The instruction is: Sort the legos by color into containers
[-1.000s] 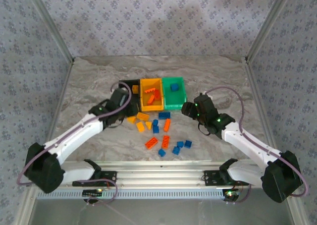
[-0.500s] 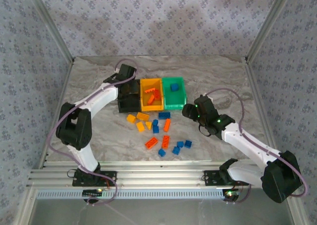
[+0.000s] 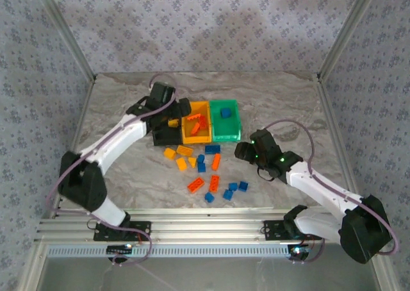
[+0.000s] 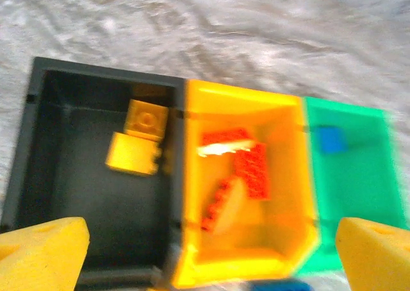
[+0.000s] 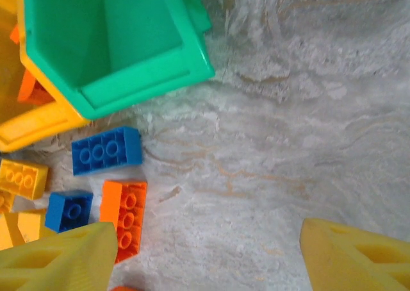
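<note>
The containers stand in a row: black bin (image 3: 161, 136) (image 4: 77, 195), yellow-orange bin (image 3: 196, 136) (image 4: 282, 175), green bin (image 3: 225, 134) (image 4: 359, 195) (image 5: 109, 41). My left gripper (image 3: 174, 115) (image 4: 208, 259) hangs open above the black and yellow-orange bins, with nothing between its fingers. Two yellow legos (image 4: 138, 140) lie in the black bin, orange-red ones (image 4: 250, 166) in the yellow-orange bin, and a blue one (image 4: 331, 139) in the green bin. My right gripper (image 3: 243, 151) (image 5: 208, 259) is open over bare table, beside an orange lego (image 5: 125, 217) and a blue one (image 5: 106, 150).
Several loose blue, orange and yellow legos (image 3: 208, 172) lie scattered in front of the bins. The marble tabletop (image 3: 288, 105) lies bare to the right of the green bin. Patterned walls and metal posts enclose the table.
My left arm swung from the loose pile up over the black bin and its jaws opened; a yellow lego now lies in that bin. The right gripper shifted slightly nearer.
</note>
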